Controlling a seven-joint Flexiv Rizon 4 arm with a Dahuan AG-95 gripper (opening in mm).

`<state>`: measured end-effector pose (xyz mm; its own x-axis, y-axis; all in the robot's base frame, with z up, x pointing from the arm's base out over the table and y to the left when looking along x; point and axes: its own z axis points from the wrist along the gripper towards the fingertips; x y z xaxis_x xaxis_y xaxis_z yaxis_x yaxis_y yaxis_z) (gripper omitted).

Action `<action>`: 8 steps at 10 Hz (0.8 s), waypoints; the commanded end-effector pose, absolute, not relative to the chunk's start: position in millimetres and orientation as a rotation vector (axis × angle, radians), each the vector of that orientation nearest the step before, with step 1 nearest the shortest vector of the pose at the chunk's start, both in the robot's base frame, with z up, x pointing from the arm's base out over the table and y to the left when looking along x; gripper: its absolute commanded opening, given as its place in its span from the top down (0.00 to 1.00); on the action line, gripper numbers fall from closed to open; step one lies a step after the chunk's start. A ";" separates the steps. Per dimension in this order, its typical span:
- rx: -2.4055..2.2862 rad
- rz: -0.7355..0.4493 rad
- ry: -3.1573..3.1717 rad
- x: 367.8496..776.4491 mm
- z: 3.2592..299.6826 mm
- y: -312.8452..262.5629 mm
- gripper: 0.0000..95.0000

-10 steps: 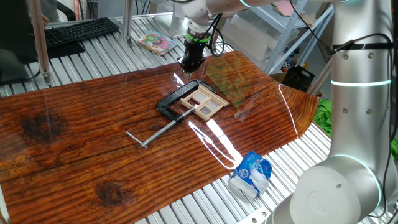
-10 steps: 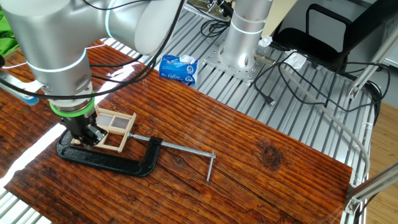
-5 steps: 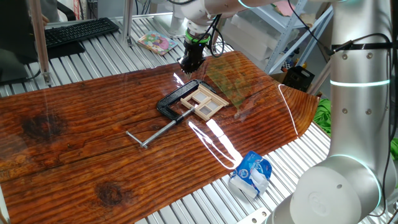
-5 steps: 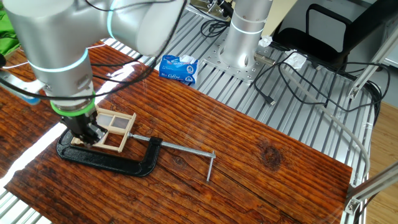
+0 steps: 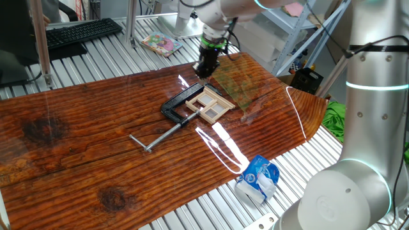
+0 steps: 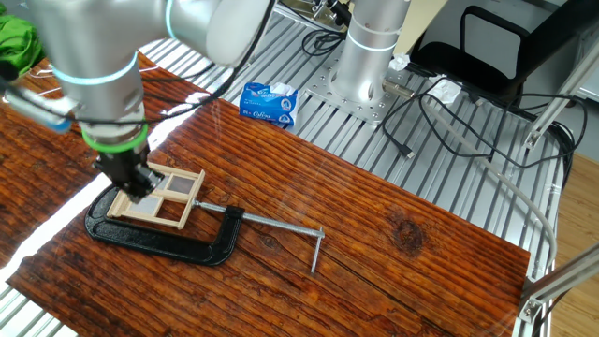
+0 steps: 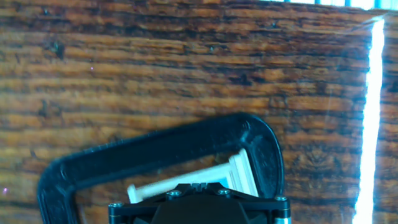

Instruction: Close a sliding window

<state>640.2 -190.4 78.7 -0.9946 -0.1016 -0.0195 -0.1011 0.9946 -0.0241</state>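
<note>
The wooden table (image 5: 77,147), a dark red-brown slab with strong grain, lies on a ribbed metal bench (image 6: 449,150). The silver robot arm (image 6: 94,56) reaches down over the slab's far end in one fixed view, its wrist pointing straight down.

A black C-clamp (image 6: 154,239) lies flat on the wood, its long grey screw rod (image 6: 281,227) running out to a short crossbar. Within the clamp's bow sits the sliding window (image 6: 159,197), a small light tan wooden frame with pale panes split by thin bars; 1 long edge lies just short of the clamp's black spine.

The gripper (image 6: 134,181) stands at the window's end farthest from the screw rod, its fingers clenched together with nothing between them. From the other fixed view the fingertips seem to touch the frame's top, though contact is hard to judge. In the hand view the clamp (image 7: 155,155) curves around a pale strip of the window (image 7: 205,180).

A blue and white packet (image 5: 259,179) lies on the bench beside the slab. A keyboard (image 5: 77,32) sits at the far corner.
</note>
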 end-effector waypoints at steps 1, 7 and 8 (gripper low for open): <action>-0.179 -0.037 3.112 633.2 73.5 -197.0 1.00; -0.222 -0.023 3.093 617.7 58.8 -204.6 1.00; -0.222 -0.020 3.087 617.1 54.3 -205.1 1.00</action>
<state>617.9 -206.3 51.9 -0.9884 -0.1438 -0.0483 -0.1432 0.9896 -0.0150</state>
